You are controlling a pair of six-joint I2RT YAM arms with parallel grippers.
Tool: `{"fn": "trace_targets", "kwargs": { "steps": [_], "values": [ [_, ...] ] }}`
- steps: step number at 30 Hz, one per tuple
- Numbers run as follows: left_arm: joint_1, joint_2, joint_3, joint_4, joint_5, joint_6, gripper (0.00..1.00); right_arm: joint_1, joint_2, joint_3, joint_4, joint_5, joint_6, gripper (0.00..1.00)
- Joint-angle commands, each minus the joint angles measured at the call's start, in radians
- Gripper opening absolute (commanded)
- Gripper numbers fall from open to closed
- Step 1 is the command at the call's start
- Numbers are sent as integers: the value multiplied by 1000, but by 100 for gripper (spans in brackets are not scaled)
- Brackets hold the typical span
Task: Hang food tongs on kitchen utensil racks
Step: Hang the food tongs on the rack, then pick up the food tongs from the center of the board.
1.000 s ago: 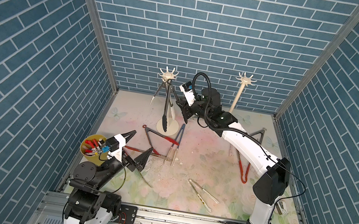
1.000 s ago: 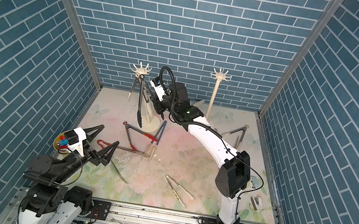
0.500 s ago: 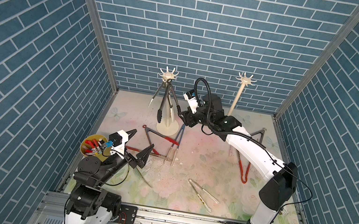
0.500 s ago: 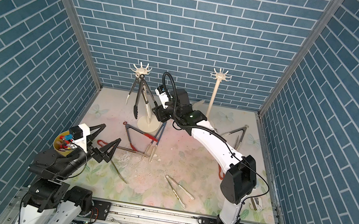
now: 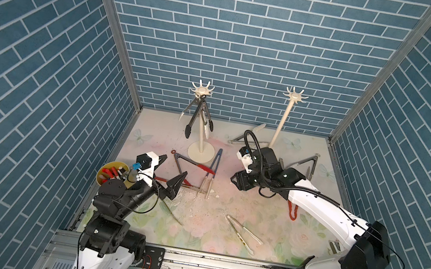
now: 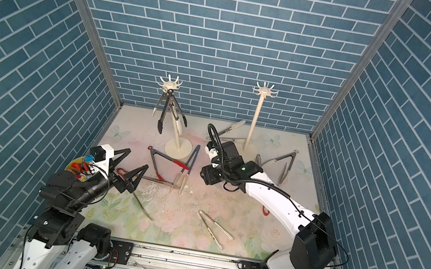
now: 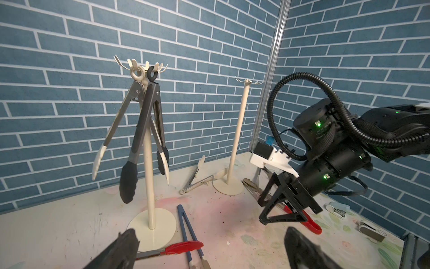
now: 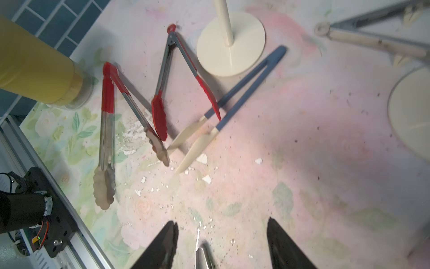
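The left rack [image 5: 202,136] carries black tongs [image 5: 194,120] and white-tipped tongs [image 7: 111,130], hung by their rings. The right rack [image 5: 281,122] has bare hooks. Several tongs lie on the table: red-tipped ones [image 5: 194,164], blue ones [image 5: 214,170], red-handled ones [image 8: 107,97] and pale ones [image 5: 244,231] at the front. My right gripper [image 5: 239,180] hovers low over the table's middle, open and empty [image 8: 222,222]. A metal tip shows between its fingers, untouched. My left gripper [image 5: 169,173] is wide open above the red-handled tongs, holding nothing [image 7: 210,230].
A yellow cup [image 5: 110,174] with pens stands at the front left beside my left arm. Grey tongs [image 5: 307,164] and white-tipped tongs [image 5: 246,137] lie near the right rack's base. Red tongs [image 5: 292,210] lie under my right arm. White crumbs dot the floral mat.
My right gripper opened and left the black tongs hanging on the left rack, then drew back right and down toward the table. My left arm shifted only slightly.
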Motion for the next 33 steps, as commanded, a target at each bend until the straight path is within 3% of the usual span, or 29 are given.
{"fn": "trace_targets", "kwargs": {
  "steps": [1,7,15,25,33],
  "values": [
    [-6,15,32,-26,30,10,99,10,-89,-95,-60,-16,121,61],
    [-10,23,29,-25,46,9,99,52,-191,-234,-107,-18,214,58],
    [-46,46,42,-49,38,17,99,186,-225,-320,-156,47,314,49],
    [-72,44,42,-57,23,23,99,303,-165,-371,-149,107,378,34],
    [-78,47,45,-58,21,26,99,362,-131,-416,-114,125,422,29]
  ]
}}
